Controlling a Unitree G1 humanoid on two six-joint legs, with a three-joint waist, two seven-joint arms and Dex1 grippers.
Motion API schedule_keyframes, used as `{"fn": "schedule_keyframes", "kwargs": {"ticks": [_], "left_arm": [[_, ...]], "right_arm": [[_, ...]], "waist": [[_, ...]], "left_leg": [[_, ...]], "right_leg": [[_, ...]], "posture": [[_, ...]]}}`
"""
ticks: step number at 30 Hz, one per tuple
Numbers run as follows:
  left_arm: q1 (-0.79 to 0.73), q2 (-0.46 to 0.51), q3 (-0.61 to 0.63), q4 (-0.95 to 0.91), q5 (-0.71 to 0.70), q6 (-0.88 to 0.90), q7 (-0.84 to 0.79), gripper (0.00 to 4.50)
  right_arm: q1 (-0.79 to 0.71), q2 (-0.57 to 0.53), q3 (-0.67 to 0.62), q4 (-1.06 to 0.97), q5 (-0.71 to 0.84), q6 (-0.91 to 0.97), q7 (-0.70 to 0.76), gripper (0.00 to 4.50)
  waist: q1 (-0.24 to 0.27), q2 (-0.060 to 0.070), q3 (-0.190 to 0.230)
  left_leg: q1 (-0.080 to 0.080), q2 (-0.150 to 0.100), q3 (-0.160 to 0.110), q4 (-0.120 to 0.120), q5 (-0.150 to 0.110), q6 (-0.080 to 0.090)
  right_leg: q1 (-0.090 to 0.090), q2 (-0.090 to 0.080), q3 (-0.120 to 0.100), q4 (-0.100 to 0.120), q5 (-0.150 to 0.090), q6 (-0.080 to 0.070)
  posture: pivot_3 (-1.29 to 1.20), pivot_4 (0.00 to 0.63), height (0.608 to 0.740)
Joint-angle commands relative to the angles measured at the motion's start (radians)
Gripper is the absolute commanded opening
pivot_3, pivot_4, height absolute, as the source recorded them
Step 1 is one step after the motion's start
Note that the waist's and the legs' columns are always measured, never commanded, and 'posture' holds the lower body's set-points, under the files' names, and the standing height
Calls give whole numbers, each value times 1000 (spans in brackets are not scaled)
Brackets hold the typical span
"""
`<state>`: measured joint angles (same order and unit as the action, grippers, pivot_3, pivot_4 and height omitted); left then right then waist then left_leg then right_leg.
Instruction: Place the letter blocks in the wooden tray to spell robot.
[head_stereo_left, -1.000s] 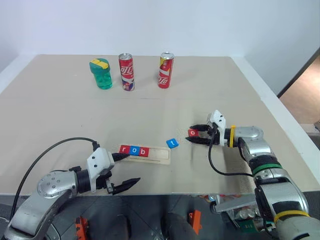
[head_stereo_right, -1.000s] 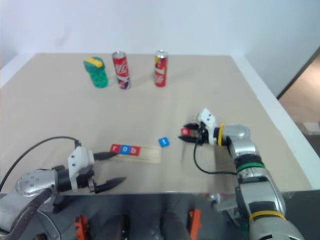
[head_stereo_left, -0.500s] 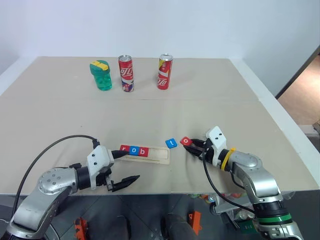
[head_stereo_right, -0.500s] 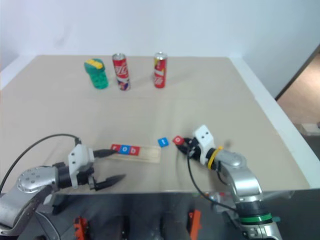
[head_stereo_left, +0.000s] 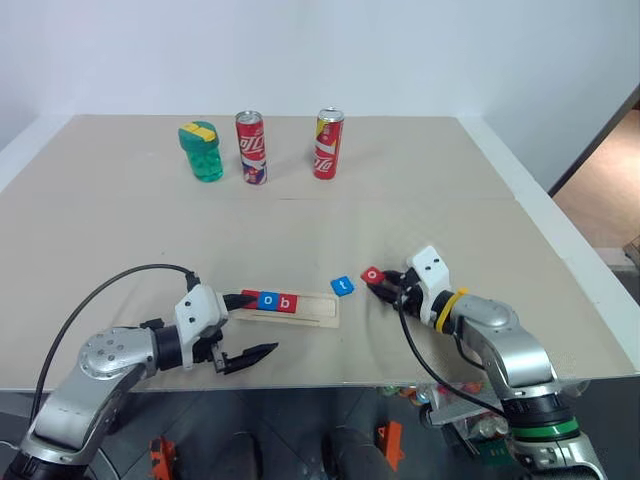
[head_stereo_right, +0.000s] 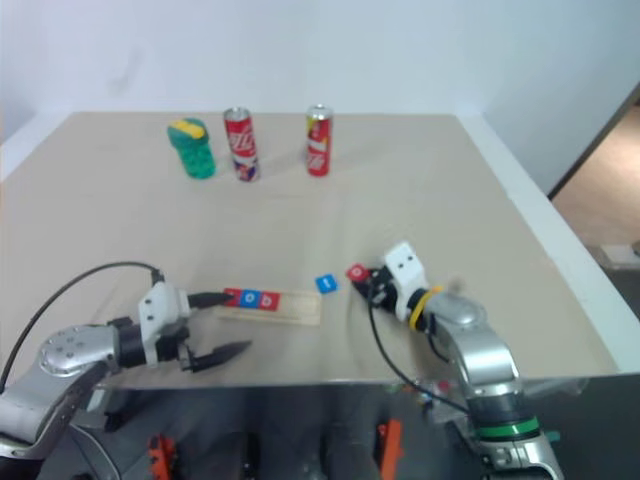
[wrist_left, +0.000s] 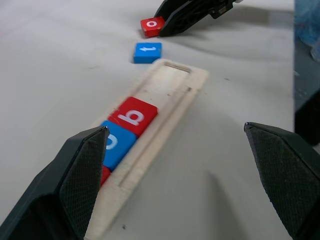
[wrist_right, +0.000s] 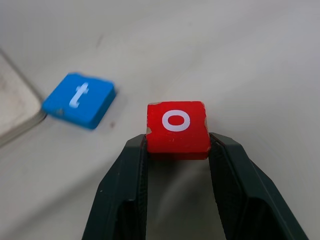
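Near the front edge of the beige table (head_stereo_left: 420, 190): wooden tray (head_stereo_left: 310, 311) lying flat, long side running left to right. Three letter blocks seated in its left part, touching in a row: red r (head_stereo_left: 249, 297), mostly hidden behind a black finger, then blue o (head_stereo_left: 268, 299), then red b (head_stereo_left: 287, 302). Right part of the groove bare.

Just right of the tray's right end, on the table: blue t (head_stereo_left: 343, 286), apart from the tray and slightly turned.

Further right, red o (head_stereo_left: 372, 274) pinched by its two side edges between the right gripper (head_stereo_left: 381, 280) fingers (wrist_right: 131, 180), letter face up, close beside the t but not touching it. Fingers clamped on that tile. Cannot tell whether the tile rests on the table or sits just clear of it.

At the tray's left end: left gripper (head_stereo_left: 243, 325) with fingers spread wide apart, holding nothing. One finger (head_stereo_left: 236, 299) lying over the tray's left end at the r, the other (head_stereo_left: 250, 354) near the table's front edge, well clear of the tray.

At the far side of the table, well apart from the tiles: green container with a yellow-striped lid (head_stereo_left: 202, 150), then two red soda cans (head_stereo_left: 251, 146) (head_stereo_left: 328, 143) standing upright in a row.
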<state>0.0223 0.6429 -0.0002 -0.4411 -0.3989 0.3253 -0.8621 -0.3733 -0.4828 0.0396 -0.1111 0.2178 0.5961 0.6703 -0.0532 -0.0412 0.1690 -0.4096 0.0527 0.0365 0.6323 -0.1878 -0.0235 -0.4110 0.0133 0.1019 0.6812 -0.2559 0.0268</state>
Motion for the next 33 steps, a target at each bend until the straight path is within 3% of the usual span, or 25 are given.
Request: {"fn": "schedule_keyframes", "kwargs": {"ticks": [1, 7, 11, 15, 33], "left_arm": [[8, -48, 54, -22, -16, -9, 80, 4500], [46, -92, 54, -34, 20, -46, 138, 4500], [76, -101, 44, -53, 21, -48, 152, 4500], [102, -106, 49, -79, 6, -37, 152, 4500], [114, -87, 43, -120, -52, 1, 112, 4500]], "right_arm": [[-126, -10, 29, -78, 75, 47, 90, 1178], [-214, -29, 202, -104, 94, 83, 255, 1178], [-216, -52, 313, -66, 39, 9, 335, 1178], [-224, -58, 349, -11, -1, -51, 367, 1178], [-232, -29, 363, 87, -83, -167, 415, 1178]], "waist": [[-1, 0, 0], [3, -3, -1], [5, -3, -1], [5, -3, -1], [5, -3, -1]], "left_leg": [[0, 0, 1, -1, 0, 0], [0, 0, -1, -10, -1, 0], [-5, -1, -3, -11, -3, -3], [-15, -1, -5, -8, -3, -3], [-15, -1, -7, -3, -3, -3]], "right_leg": [[0, 0, 0, 0, 0, 1], [-1, 3, -1, -1, -3, 5], [-5, 2, -3, -1, -7, 4], [-12, 1, -5, 0, -6, 4], [-10, 1, -9, 0, -4, 4]], "posture": [[0, 150, 740], [0, 150, 740], [0, 150, 740], [0, 150, 740], [0, 150, 740]]}}
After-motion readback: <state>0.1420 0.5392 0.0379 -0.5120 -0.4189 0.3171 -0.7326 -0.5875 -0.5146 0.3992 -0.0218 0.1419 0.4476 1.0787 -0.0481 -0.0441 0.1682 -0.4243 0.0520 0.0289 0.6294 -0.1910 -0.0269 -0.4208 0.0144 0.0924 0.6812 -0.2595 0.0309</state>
